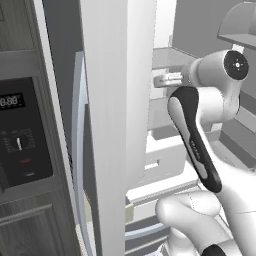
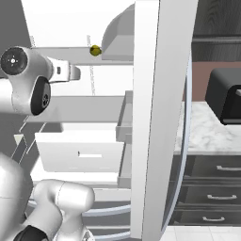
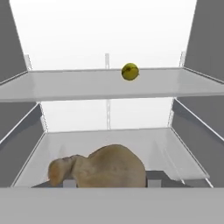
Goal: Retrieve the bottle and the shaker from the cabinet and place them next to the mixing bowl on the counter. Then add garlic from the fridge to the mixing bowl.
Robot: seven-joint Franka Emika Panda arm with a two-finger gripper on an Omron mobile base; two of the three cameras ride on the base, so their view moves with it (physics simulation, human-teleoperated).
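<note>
Tan garlic (image 3: 109,168) held in gripper above lower fridge shelf (image 3: 183,164)

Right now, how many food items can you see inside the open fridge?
2. A small yellow round fruit sits on the upper shelf, right of centre. A tan garlic bulb sits low in the hand view, between the gripper's fingers. Others could be hidden behind the fridge door.

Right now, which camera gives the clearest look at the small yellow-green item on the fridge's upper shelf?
The hand view: the yellow-green item sits unobstructed toward the back of the upper shelf, facing the camera. The right base view shows it only as a small dot on the shelf. The left base view gives nothing useful on it.
</note>
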